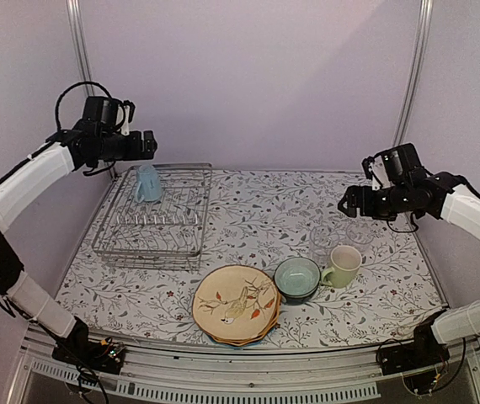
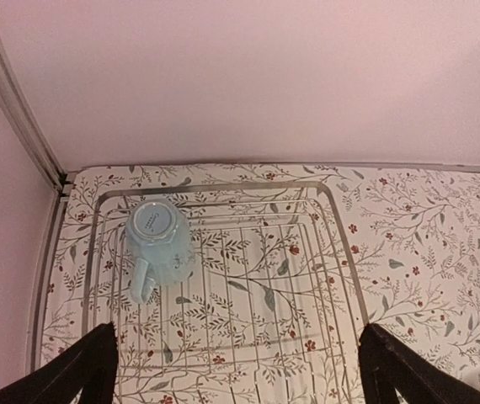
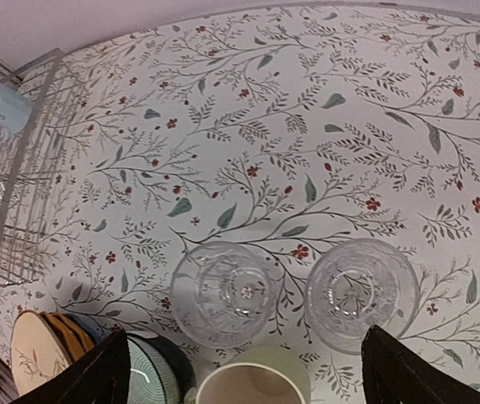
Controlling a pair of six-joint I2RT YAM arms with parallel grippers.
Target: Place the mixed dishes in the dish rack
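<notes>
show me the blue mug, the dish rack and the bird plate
blue mug (image 2: 160, 246): left wrist view, side wall below its upturned base
dish rack (image 1: 156, 234): top view, bare wires near its middle
bird plate (image 1: 236, 303): top view, centre, on the bird pattern

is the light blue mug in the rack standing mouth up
No, the light blue mug sits upside down in the dish rack, with its flat base facing up toward the left wrist camera.

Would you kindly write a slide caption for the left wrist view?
Open left gripper hovers above the rectangular silver wire dish rack holding one inverted light blue mug.
</notes>
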